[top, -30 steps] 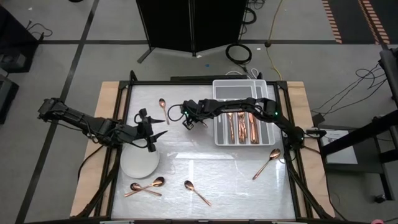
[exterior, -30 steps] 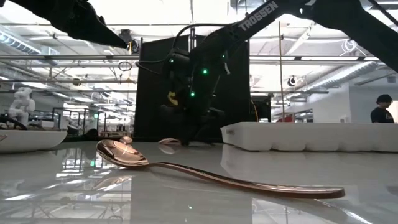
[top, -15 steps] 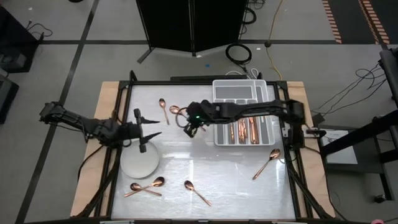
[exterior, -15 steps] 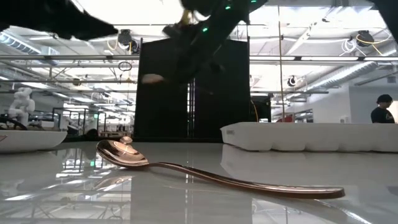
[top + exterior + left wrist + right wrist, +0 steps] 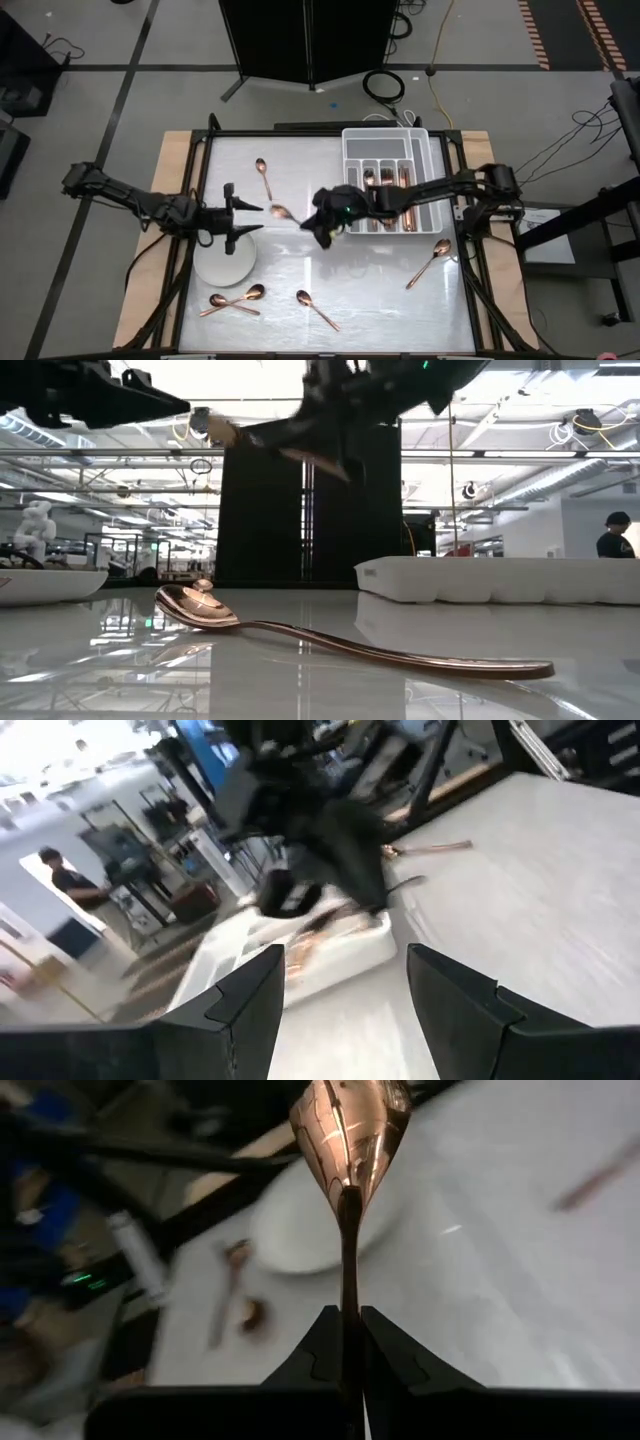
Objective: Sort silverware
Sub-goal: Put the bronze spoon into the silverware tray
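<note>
The right gripper (image 5: 318, 222) was clamped on a spoon (image 5: 349, 1140), held in the air over the table (image 5: 380, 280) between the plate (image 5: 224, 264) and the tray (image 5: 388, 150). The left gripper (image 5: 243, 218) hung over the plate, fingers apart and empty. Other spoons (image 5: 232, 299) lay near the table's edges.

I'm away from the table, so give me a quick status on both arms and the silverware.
Right pincer shut on a spoon, lifted over mid-table. Left pincer open, empty, above the white plate. Path toward the tray looks unobstructed.
</note>
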